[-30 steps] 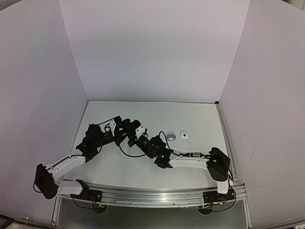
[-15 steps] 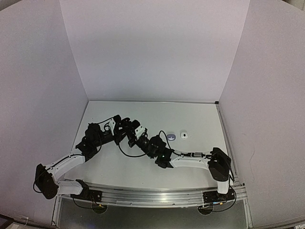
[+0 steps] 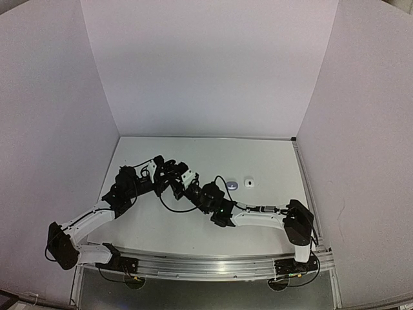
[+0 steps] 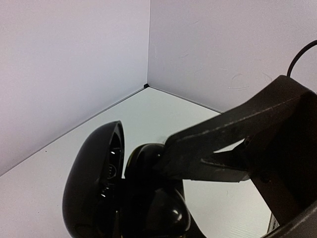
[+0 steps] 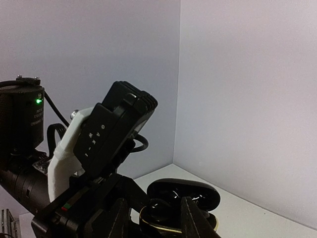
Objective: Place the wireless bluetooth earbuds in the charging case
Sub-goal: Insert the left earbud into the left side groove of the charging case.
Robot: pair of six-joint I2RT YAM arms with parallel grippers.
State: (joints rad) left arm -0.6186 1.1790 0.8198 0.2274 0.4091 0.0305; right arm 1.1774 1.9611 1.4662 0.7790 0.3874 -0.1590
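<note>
The black charging case (image 4: 148, 168) stands open, its lid (image 4: 94, 183) swung up, and my left gripper (image 3: 183, 177) is shut on it. A glossy black earbud (image 4: 171, 213) sits in the base. In the right wrist view the same case (image 5: 184, 192) shows a gold rim (image 5: 148, 229) and dark buds inside. My right gripper (image 5: 157, 223) is open. Its two fingers (image 5: 195, 220) straddle the front of the case with nothing held between them. One dark finger (image 4: 223, 144) crosses above the case in the left wrist view.
A small greyish rounded thing (image 3: 233, 185) and a small white one (image 3: 249, 183) lie on the white table to the right of the grippers; too small to tell bud from case. White walls (image 3: 206, 71) enclose the table on three sides. The left wrist camera block (image 5: 116, 126) sits close to my right fingers.
My right gripper's jaws have gone from nearly closed to apart over the case. Both arms have barely shifted, and the left keeps its hold.
</note>
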